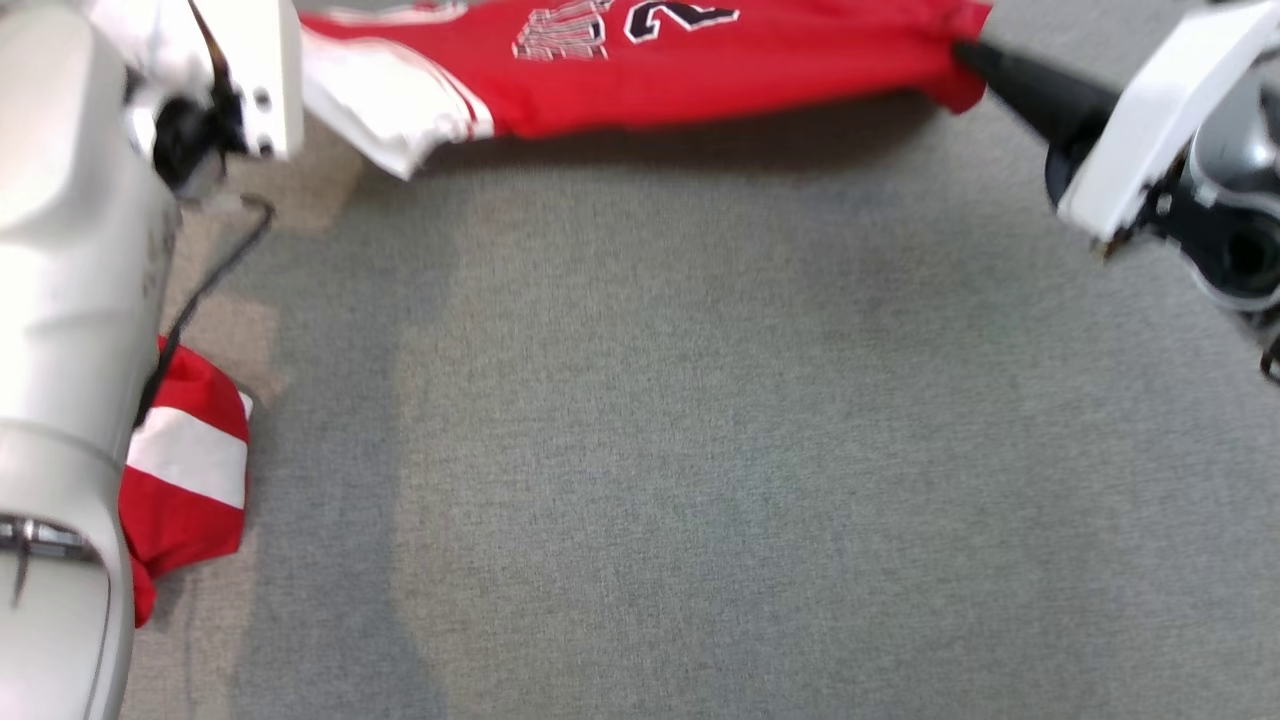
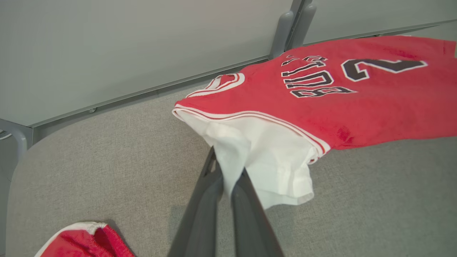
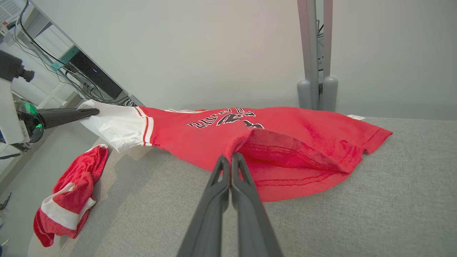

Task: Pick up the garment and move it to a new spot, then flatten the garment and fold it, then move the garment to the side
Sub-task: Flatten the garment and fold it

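L end effector (image 2: 228, 170) clenched on white sleeve (image 2: 275, 157), R end effector (image 3: 231, 159) on hem of red lettered fabric shirt (image 2: 375, 107). Risk: stretch pulls sleeve free.

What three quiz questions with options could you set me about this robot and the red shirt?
1. Where does the left gripper grip the red jersey?
A. white sleeve
B. collar
C. printed number

2. How many garments are in sight?
A. one
B. two
C. four

3. The right gripper is:
A. wide open
B. shut on the jersey's hem
C. shut on nothing

Answers:
1 A: its fingers pinch the white sleeve.
2 B: the jersey plus a crumpled red-and-white garment lying apart.
3 B: its closed fingers clamp red hem fabric.
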Robot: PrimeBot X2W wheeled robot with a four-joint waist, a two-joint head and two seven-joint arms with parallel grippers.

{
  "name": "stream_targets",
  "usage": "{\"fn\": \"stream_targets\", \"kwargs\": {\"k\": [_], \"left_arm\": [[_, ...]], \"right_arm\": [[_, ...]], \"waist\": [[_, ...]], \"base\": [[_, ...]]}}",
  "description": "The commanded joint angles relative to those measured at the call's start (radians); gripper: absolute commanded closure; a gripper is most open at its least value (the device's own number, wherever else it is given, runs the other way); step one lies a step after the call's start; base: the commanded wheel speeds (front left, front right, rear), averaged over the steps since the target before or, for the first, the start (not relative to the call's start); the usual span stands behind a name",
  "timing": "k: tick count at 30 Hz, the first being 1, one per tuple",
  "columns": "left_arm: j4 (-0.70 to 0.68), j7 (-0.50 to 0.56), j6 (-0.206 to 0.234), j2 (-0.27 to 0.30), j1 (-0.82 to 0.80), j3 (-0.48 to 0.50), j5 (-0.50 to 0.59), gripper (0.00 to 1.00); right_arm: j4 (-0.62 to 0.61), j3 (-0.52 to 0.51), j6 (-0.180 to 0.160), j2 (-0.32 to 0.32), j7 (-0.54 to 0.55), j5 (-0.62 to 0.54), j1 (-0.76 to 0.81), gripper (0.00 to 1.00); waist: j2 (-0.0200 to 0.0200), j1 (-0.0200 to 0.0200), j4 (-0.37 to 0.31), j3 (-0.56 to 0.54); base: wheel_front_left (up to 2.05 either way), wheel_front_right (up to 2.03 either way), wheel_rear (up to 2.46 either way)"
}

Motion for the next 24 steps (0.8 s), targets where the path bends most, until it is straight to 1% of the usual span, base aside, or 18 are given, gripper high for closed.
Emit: {"fn": "stream_targets", "kwargs": {"k": [1,4,6,8,11,14,15,20,24], "left_arm": [[-0.04,0.039,-0.001,0.03,0.047,-0.017,-0.032,1.0],[-0.185,0.173,-0.002,0.083,0.181,-0.075,-0.135,1.0],[-0.292,0.254,-0.002,0.143,0.262,-0.102,-0.195,1.0],[-0.391,0.326,-0.002,0.202,0.341,-0.115,-0.248,1.0],[-0.524,0.427,0.0,0.272,0.454,-0.11,-0.315,1.0],[-0.658,0.523,0.032,0.328,0.549,-0.093,-0.383,1.0],[-0.658,0.523,0.032,0.328,0.549,-0.093,-0.383,1.0],[-0.888,0.631,0.119,0.395,0.691,-0.069,-0.475,1.0],[-1.036,0.689,0.181,0.428,0.772,-0.064,-0.518,1.0]], "right_arm": [[-0.012,0.013,0.001,-0.012,0.008,0.009,0.031,1.0],[-0.038,0.048,0.001,-0.035,0.02,0.024,0.094,1.0],[-0.055,0.075,0.001,-0.051,0.029,0.02,0.131,1.0],[-0.072,0.094,0.001,-0.063,0.036,0.02,0.163,1.0],[-0.106,0.122,0.001,-0.09,0.055,-0.008,0.208,1.0],[-0.139,0.139,0.001,-0.118,0.068,-0.033,0.258,1.0],[-0.139,0.139,0.001,-0.118,0.068,-0.033,0.258,1.0],[-0.193,0.15,0.001,-0.162,0.078,-0.062,0.326,1.0],[-0.248,0.153,0.001,-0.199,0.098,-0.069,0.37,1.0]], "waist": [[0.0,-0.0001,-0.007,-0.072],[0.0,-0.0001,-0.009,-0.131],[0.0,-0.0001,-0.011,-0.166],[0.0,-0.0001,-0.013,-0.194],[0.0,-0.0001,-0.015,-0.228],[0.0,-0.0001,-0.018,-0.251],[0.0,-0.0001,-0.018,-0.251],[0.0,-0.0001,-0.022,-0.268],[0.0,-0.0001,-0.026,-0.264]], "base": [[0.0,0.0,0.0],[0.0,0.0,0.0],[0.0,0.0,0.0],[0.0,0.0,0.0],[0.0,0.0,0.0],[0.0,0.0,0.0],[0.0,0.0,0.0],[0.0,0.0,0.0],[0.0,0.0,0.0]]}}
